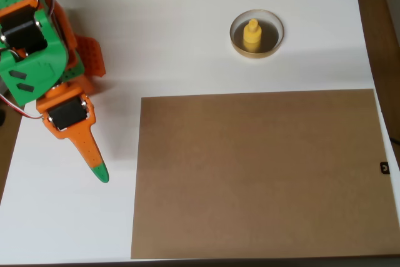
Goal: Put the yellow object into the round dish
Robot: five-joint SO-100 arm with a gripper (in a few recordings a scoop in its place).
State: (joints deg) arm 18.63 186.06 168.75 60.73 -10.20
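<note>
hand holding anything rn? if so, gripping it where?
Nothing held. The hand sits at the left of the overhead view with nothing between its fingers, well apart from the yellow peg, which stands upright inside the round dish.

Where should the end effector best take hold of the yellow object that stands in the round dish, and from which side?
Probably the narrow knob on top of the yellow object, coming straight down from above. It stands upright inside the round dish, whose rim surrounds its wider body, so a side approach looks blocked.

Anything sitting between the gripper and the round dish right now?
Only part of the brown board. In the overhead view, bare white table and the board's upper left corner lie between the gripper and the round dish, which holds the yellow object. The rest of the brown board sits below that line.
</note>
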